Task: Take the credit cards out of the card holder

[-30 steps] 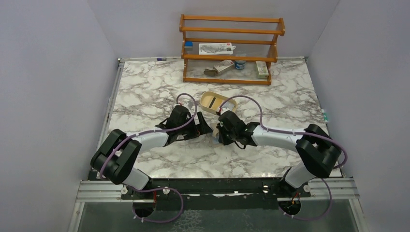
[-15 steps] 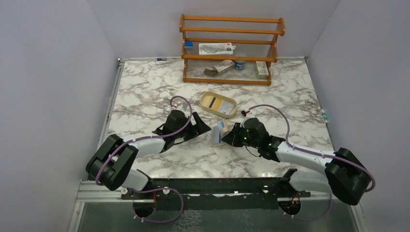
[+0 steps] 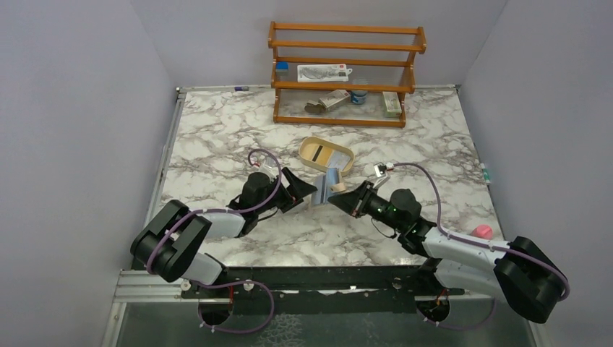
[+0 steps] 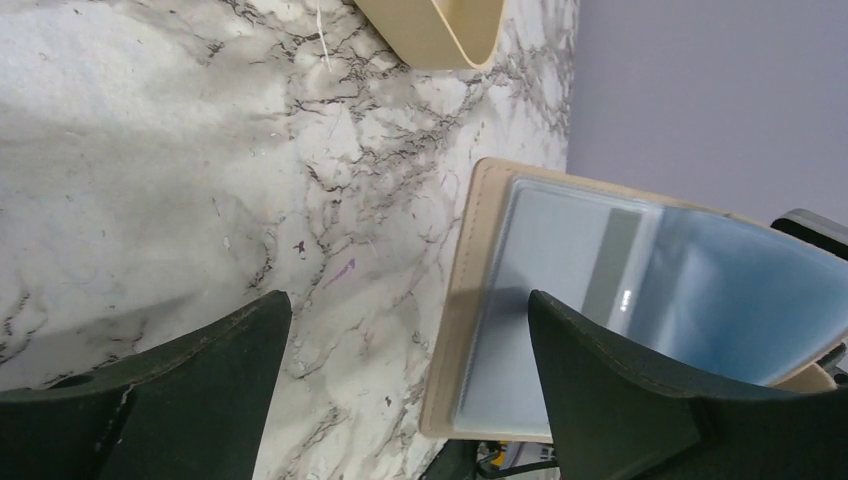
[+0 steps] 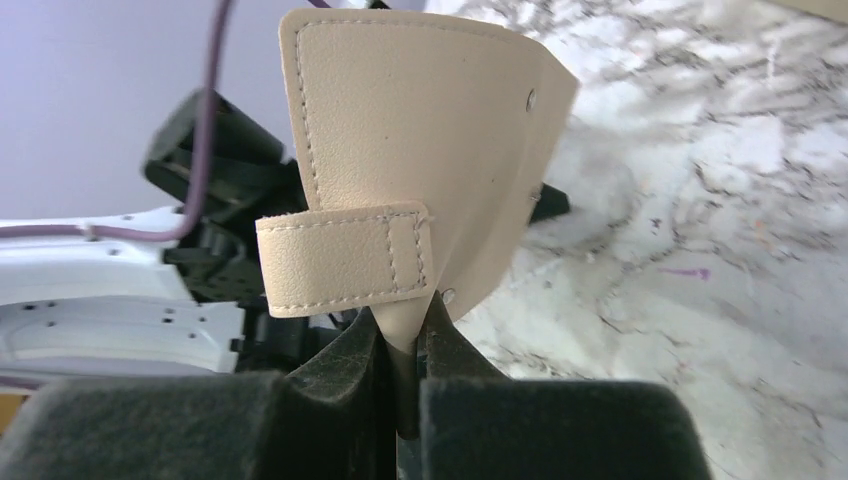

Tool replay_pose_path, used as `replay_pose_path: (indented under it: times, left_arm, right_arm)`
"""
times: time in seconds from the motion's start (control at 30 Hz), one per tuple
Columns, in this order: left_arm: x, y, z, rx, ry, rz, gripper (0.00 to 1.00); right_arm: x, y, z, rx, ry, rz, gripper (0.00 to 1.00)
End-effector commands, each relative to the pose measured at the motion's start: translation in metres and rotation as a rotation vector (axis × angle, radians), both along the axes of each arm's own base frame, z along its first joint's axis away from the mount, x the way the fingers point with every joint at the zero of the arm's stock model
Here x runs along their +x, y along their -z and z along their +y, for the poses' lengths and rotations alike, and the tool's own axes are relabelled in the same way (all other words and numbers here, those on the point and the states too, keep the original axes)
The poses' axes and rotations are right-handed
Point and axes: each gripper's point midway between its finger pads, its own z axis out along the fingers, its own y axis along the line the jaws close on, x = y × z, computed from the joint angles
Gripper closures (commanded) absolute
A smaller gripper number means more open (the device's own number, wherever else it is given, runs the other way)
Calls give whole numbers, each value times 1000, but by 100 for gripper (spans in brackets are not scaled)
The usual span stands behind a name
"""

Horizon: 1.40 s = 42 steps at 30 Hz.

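Note:
My right gripper (image 3: 345, 196) is shut on the lower edge of the card holder (image 3: 327, 185) and holds it upright above the table. In the right wrist view its tan outer side (image 5: 420, 140) and strap face me, pinched between my fingertips (image 5: 405, 340). My left gripper (image 3: 302, 189) is open, just left of the holder and not touching it. The left wrist view shows the holder's light blue inner panel (image 4: 690, 300) and, under it, a pale card with a grey band (image 4: 610, 265). The holder's tan edge lies between my open left fingers (image 4: 410, 390). No yellow-orange card shows in the holder.
An oval tan tray (image 3: 309, 160) stands just behind the holder and holds two flat pieces too small to name; its wall shows in the left wrist view (image 4: 440, 30). A wooden rack (image 3: 345, 72) with small items stands at the back. A pink object (image 3: 481, 231) lies at the right.
My right arm has swung out to the right and lifted the card holder upright off the table. My left gripper has edged toward it. The pink object has come into view.

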Motion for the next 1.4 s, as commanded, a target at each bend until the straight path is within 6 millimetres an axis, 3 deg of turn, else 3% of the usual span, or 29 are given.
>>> replay_pose_path:
  times: [0.0,0.4,0.5,0.6,1.0,1.13,1.37]
  left_arm:
    - [-5,-16,-6,-122,5,-16,11]
    - [-18,-95,-9,-592,45,-166,12]
    - [-21,-92,-19,-625,102,-138,22]
    - [-24,-101,-21,-633,116,-172,27]
    - [-25,-130,-14,-676,99,-258,32]
    - [-28,-133,-9,-682,81,-264,50]
    - [-34,-138,-11,-678,117,-290,100]
  right_arm:
    - [-5,-52,3,184,-42,-125,100]
    - [-8,-52,8,204,-76,-120,99]
    - [-8,-52,7,205,-73,-117,100]
    - [-8,-52,5,202,-70,-122,99]
    - [-8,-50,2,206,-65,-122,99]
    - [-8,-47,0,200,-58,-117,99]
    - [-11,-42,0,206,-69,-104,99]
